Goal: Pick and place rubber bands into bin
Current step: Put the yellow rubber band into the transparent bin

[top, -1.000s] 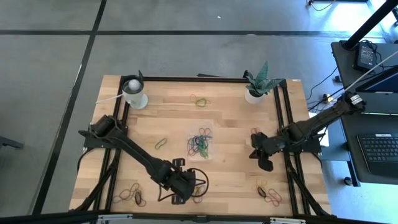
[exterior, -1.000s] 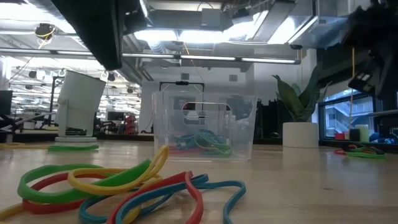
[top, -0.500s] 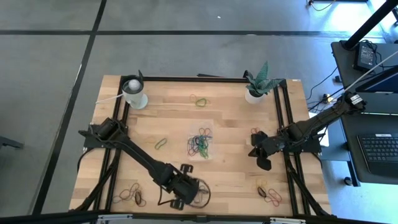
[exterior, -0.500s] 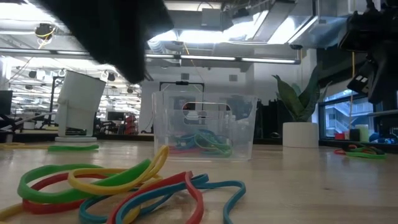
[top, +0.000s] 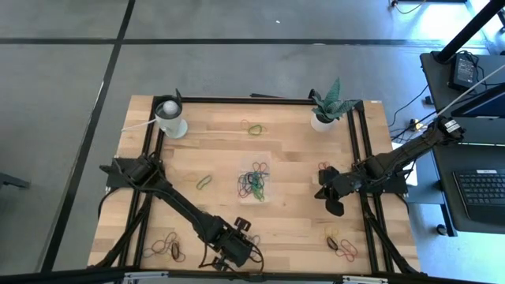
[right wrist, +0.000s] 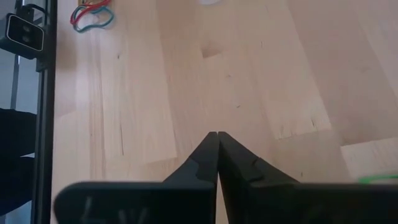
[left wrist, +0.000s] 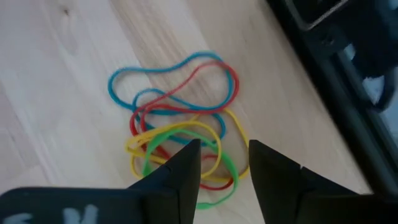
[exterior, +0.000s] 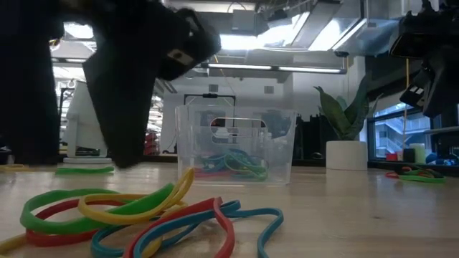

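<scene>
My left gripper (left wrist: 222,152) is open at the table's near edge (top: 237,249), its two fingers pointing down over a loose pile of rubber bands (left wrist: 180,118) in blue, red, yellow and green. That pile lies flat on the wood (exterior: 136,215). Whether the fingertips touch it, I cannot tell. The clear bin (top: 254,183) stands mid-table with several bands inside (exterior: 237,166). My right gripper (right wrist: 217,138) is shut on nothing above bare wood at the right side (top: 334,205).
More bands lie near the left front corner (top: 168,246), near the right front corner (top: 341,243), at the far middle (top: 252,128) and left of the bin (top: 203,182). A white cup (top: 170,117) and a potted plant (top: 323,117) stand at the far edge.
My left gripper has moved toward the table's near edge and come down over the pile of bands, rolling about its own axis on the way. The bands have stayed where they lay.
</scene>
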